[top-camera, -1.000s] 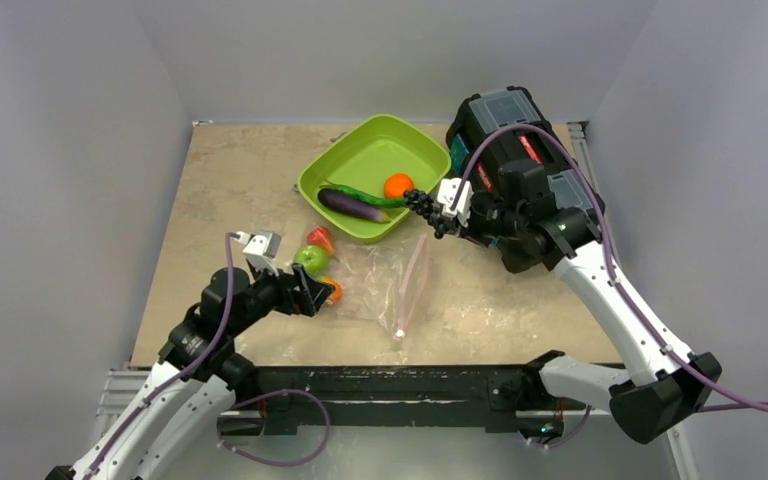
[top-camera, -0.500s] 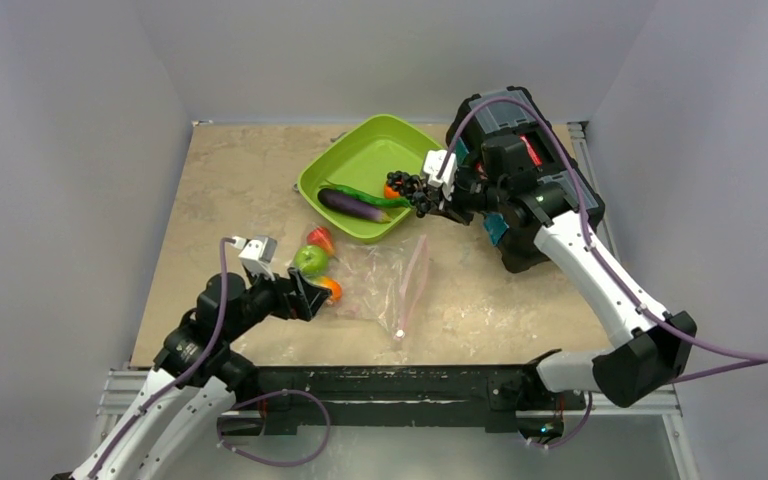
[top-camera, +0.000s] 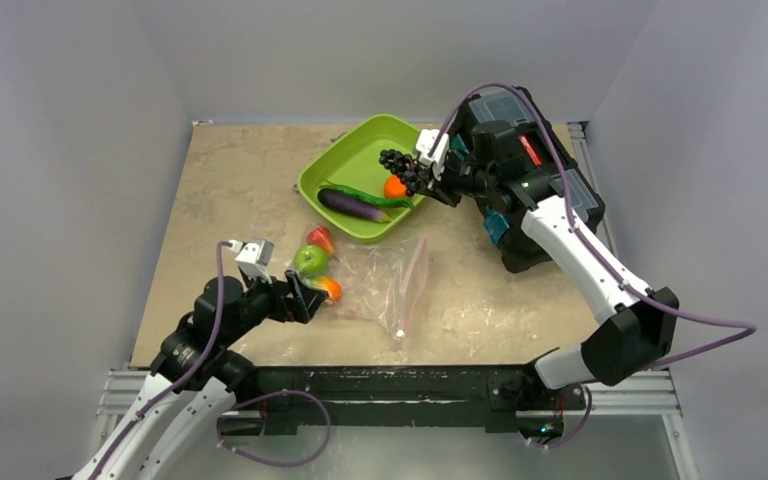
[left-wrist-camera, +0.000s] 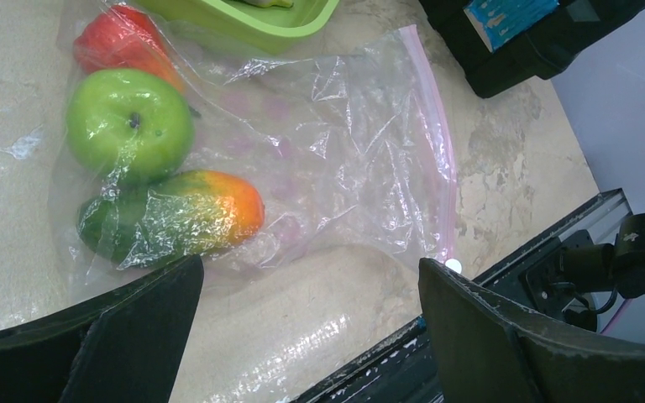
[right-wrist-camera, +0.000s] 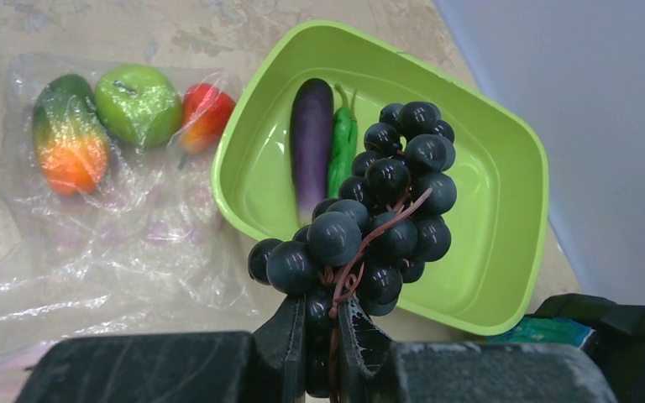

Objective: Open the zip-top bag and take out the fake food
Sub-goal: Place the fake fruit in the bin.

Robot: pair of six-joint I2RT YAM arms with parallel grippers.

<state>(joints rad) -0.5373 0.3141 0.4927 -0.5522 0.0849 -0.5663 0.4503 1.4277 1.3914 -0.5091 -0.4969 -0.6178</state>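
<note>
The right gripper (right-wrist-camera: 323,336) clamps the grapes (right-wrist-camera: 378,210) above the green tray (right-wrist-camera: 504,176). The left gripper (left-wrist-camera: 311,323) gapes wide, empty, beside the bag (left-wrist-camera: 361,168), which lies flat on the table (left-wrist-camera: 504,168), pink zip (left-wrist-camera: 437,143) facing right.

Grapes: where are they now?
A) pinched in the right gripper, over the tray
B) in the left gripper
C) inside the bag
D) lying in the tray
A: the right gripper is shut on the stem end of the grapes, and the bunch hangs over the tray without resting in it.
</note>
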